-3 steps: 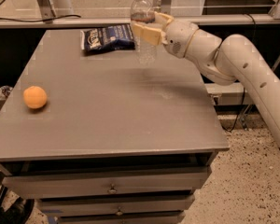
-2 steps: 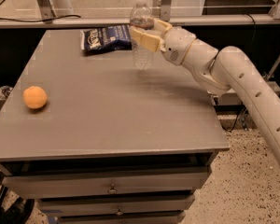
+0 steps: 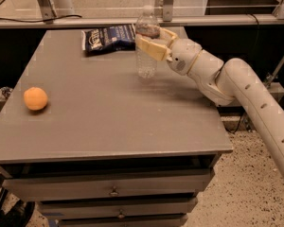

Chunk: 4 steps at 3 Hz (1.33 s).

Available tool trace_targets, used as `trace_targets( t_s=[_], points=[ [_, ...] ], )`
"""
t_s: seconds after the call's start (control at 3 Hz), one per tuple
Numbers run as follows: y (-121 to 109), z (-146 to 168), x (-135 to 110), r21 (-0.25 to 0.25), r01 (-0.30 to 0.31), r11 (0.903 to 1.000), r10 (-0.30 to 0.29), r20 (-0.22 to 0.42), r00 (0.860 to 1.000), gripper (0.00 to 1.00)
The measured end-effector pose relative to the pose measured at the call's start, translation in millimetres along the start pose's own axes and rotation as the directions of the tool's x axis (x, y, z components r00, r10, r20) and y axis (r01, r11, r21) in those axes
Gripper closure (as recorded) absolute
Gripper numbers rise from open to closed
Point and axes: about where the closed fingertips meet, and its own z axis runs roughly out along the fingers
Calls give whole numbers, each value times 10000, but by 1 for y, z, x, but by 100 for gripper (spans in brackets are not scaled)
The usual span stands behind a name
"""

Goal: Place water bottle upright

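The water bottle [image 3: 146,63] is clear and ribbed and stands upright at the back middle of the grey table [image 3: 109,122]. Its base is at or just above the tabletop. My gripper [image 3: 150,39] reaches in from the right and is shut around the bottle's upper body, with one tan finger [image 3: 149,48] across its front and the other behind it. The bottle's cap is near the top edge of the view, against the rail behind the table.
A dark blue snack bag [image 3: 109,38] lies flat just left of the bottle at the table's back edge. An orange ball [image 3: 35,98] sits near the left edge. Drawers [image 3: 113,190] sit under the tabletop. My arm [image 3: 255,98] spans the right side.
My gripper has moved slightly right and down with the bottle, bringing its base from above the table to the tabletop beside the snack bag.
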Motion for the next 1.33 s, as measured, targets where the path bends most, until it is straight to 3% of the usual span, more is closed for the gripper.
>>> trace_targets(
  t_s=[1.0,1.33],
  points=[
    [9,-21,18,-591,-361,9976,346,-257,9991,100],
    [12,-27,22,-670,-320,9972,295,-377,9989,81]
  ],
)
